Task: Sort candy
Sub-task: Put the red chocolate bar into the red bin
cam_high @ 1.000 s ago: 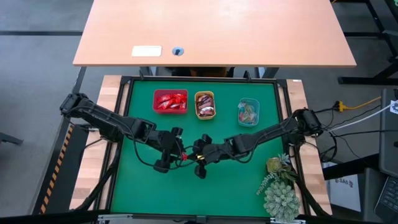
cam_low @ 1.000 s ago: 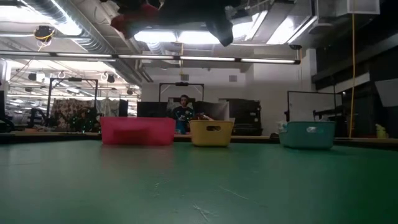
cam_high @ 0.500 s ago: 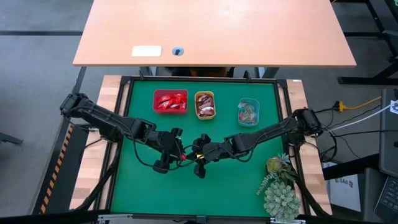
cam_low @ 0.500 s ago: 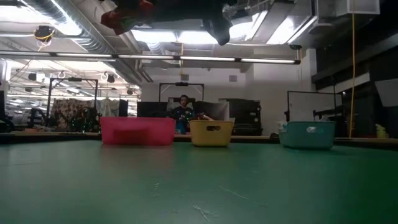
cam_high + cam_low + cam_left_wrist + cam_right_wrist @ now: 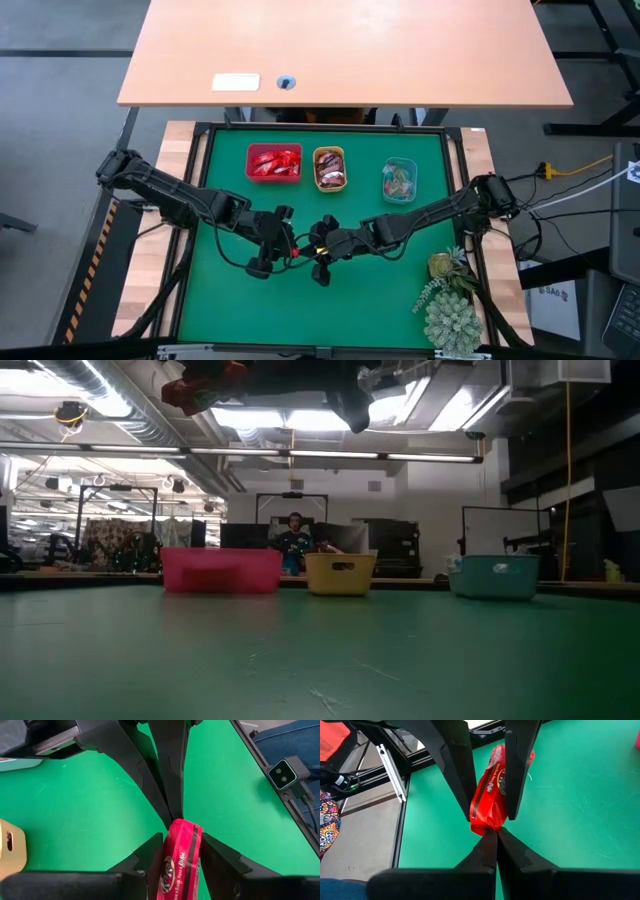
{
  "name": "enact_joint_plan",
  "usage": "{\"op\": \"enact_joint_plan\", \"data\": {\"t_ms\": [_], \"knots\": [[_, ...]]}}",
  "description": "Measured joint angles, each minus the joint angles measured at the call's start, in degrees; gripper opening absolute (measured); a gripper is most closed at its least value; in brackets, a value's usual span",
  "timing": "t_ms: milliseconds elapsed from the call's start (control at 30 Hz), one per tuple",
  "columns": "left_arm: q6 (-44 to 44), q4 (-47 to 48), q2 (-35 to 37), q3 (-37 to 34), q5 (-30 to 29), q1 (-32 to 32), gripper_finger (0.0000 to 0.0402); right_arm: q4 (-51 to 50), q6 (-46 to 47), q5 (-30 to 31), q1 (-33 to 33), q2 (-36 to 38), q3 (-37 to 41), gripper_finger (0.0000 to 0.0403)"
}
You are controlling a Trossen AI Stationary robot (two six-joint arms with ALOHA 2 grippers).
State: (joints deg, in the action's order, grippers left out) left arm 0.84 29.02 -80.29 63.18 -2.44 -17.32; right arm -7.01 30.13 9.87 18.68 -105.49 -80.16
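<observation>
Red wrapped candy (image 5: 179, 857) passes between the two grippers above the green mat (image 5: 380, 300).

Compared with a second ago, the left gripper (image 5: 279, 240) has closed its fingers on both sides of the candy and stays at the same height. The right gripper (image 5: 318, 252), fingers pressed together, still pinches the wrapper's end just ahead. I judge the handover is nearly done; the red tray (image 5: 274, 162) comes next.

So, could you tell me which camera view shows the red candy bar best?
The left wrist view: the red candy bar fills the foreground between the left gripper fingers, its wrapper lettering legible. The right wrist view shows it well too, from the opposite end. The high view shows a red speck between both grippers; the low view, a red blur overhead.
</observation>
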Motion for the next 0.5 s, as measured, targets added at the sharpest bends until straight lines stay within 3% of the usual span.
{"op": "enact_joint_plan", "data": {"t_ms": [367, 500], "knots": [[0.0, 0.0, 0.0, 0.0, 0.0, 0.0, 0.0118, 0.1, 0.0, -2.6, -1.0, 0.0, 0.0, 0.0005], [0.0, 0.0, 0.0, 0.0, 0.0, 0.0, 0.0118, 0.1, 0.0, -3.9, -1.1, 0.0, -0.1, 0.0033]]}}
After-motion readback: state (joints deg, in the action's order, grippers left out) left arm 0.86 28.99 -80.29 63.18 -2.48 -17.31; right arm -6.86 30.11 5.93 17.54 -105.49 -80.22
